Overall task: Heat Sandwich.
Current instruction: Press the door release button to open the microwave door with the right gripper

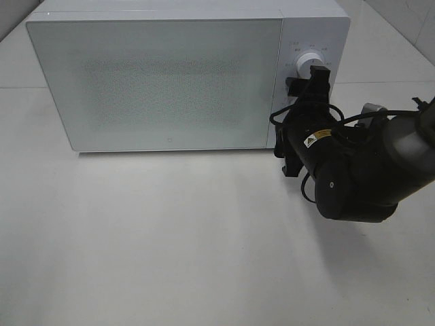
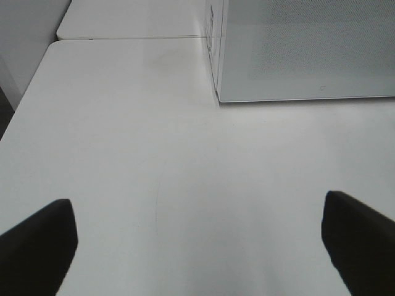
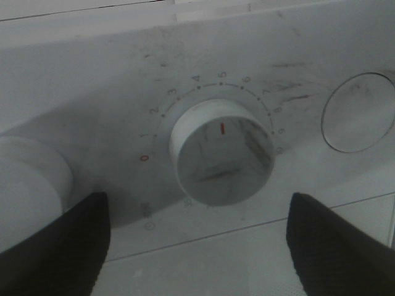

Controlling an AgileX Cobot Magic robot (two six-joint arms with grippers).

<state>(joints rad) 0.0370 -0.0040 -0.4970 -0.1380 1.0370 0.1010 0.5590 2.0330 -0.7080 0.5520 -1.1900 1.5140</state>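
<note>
At the control panel (image 3: 123, 80) of the microwave (image 1: 170, 8), my right gripper (image 1: 307, 80) faces the numbered dial (image 3: 222, 151) squarely. Its fingers (image 3: 55, 246) stand apart on either side of the dial without touching it. I keep it lined up there because the timer is what starts the heating. The dial's red mark sits well away from the red zero, up near the five, so I judge the time to be set.

My left gripper (image 2: 197, 203) hangs spread wide and empty over the bare counter (image 1: 170, 238) off the microwave's far corner. I judge it is kept out of the way while the right arm works.

I cannot see the sandwich in any view. The door (image 1: 156, 81) is shut and frosted, so I take it to be inside but cannot confirm that.

From the high camera my own arm hides most of the panel, and only one white knob (image 1: 309, 60) peeks out above the gripper. The right wrist camera alone shows the numbers, the red mark, a second knob (image 3: 28, 185) and a round button (image 3: 358, 111). The left wrist camera adds the microwave's side wall and the open counter beside it
</note>
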